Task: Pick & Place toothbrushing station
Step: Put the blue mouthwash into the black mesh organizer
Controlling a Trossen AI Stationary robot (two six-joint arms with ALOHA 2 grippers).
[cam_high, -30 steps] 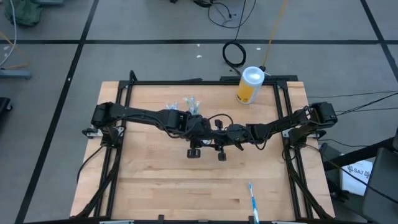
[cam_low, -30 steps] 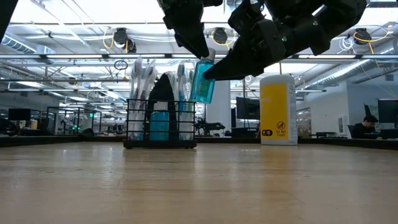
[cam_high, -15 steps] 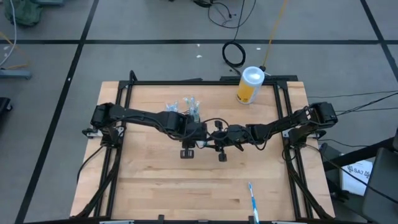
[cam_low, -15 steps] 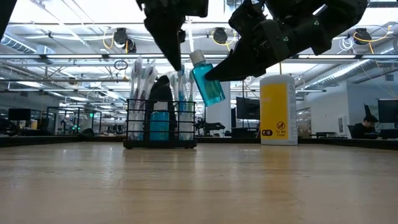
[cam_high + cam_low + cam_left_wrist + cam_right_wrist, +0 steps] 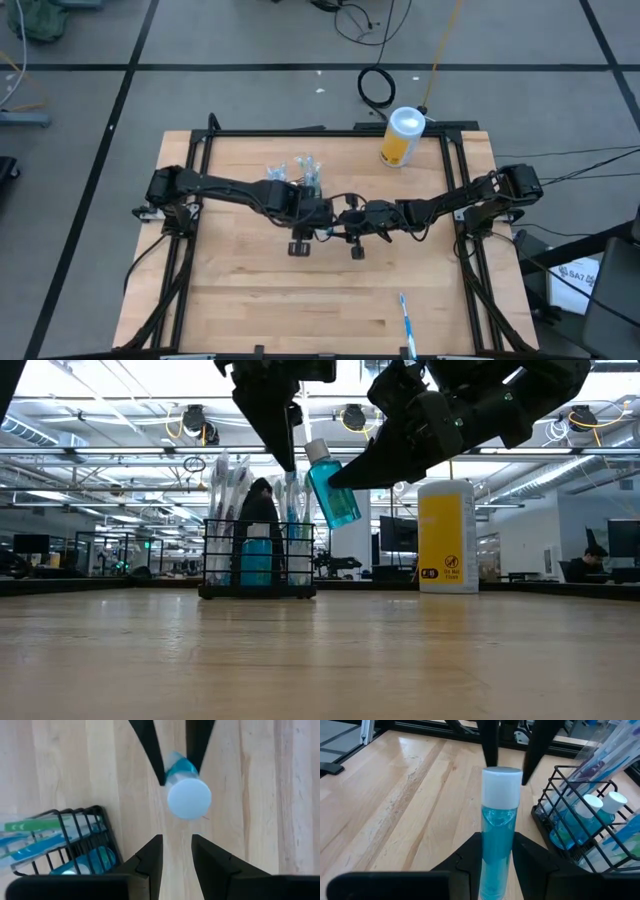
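A black wire caddy [image 5: 258, 557] stands on the table left of centre, toward the far side, holding white-and-blue toothbrushes [image 5: 225, 485] and teal tubes [image 5: 257, 560]. It also shows in the high view [image 5: 293, 170]. My right gripper [image 5: 497, 842] is shut on a clear bottle of blue liquid with a white cap [image 5: 332, 490], held in the air just right of the caddy. My left gripper [image 5: 177, 845] is open and empty. It points down, above and a little left of the bottle's cap [image 5: 189, 799]. My right gripper pinches the bottle's body [image 5: 497, 855] below the shoulder between its two fingers [image 5: 530, 857]. The fingers come slanting down from the table's right and lie across the bottle. The bottle is lifted clear, tilted with its cap [image 5: 317, 452] up and toward the left.
A yellow canister with a white lid [image 5: 446, 535] stands at the far right of the table [image 5: 240, 300]. One loose toothbrush [image 5: 406, 325] lies near the front edge, right of centre. Black frame rails run along the table's sides.
My left gripper has drawn away from the bottle's cap, toward the table's left. The bottle, which hung nearly upright between both grippers, has tipped in my right gripper with its cap toward the left.
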